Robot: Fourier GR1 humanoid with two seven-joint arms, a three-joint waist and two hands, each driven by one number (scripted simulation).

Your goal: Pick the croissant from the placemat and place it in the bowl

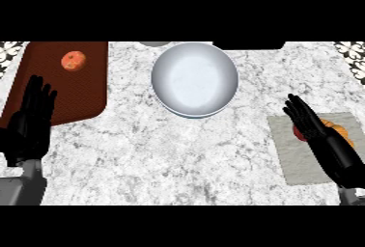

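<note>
You are looking steeply down at a white and grey marbled bench (178, 159) that fills almost the whole view. At the far left lies a dark reddish-brown mat (78, 96), its near corner rounded. A large pale grey bowl (194, 79) sits near the far edge, a little right of the middle, with nothing visible inside it. At the right edge lies a light grey placemat (303, 169), well apart from the bowl.

Your right hand (321, 140) comes in from the lower right corner and reaches over the placemat, fingers straight and pointing up and to the left, not curled round anything. Your left hand (30, 120) stands at the left edge, fingers straight and pointing away from you, overlapping the near edge of the reddish-brown mat and holding nothing.

The croissant (339, 128) is on the placemat, an orange-brown shape partly hidden behind the fingers of your right hand; you cannot tell whether the hand touches it. A reddish patch shows on the other side of those fingers, too hidden to identify. A small round orange-red fruit (73, 61) rests on the far part of the reddish-brown mat, well away from both hands.
</note>
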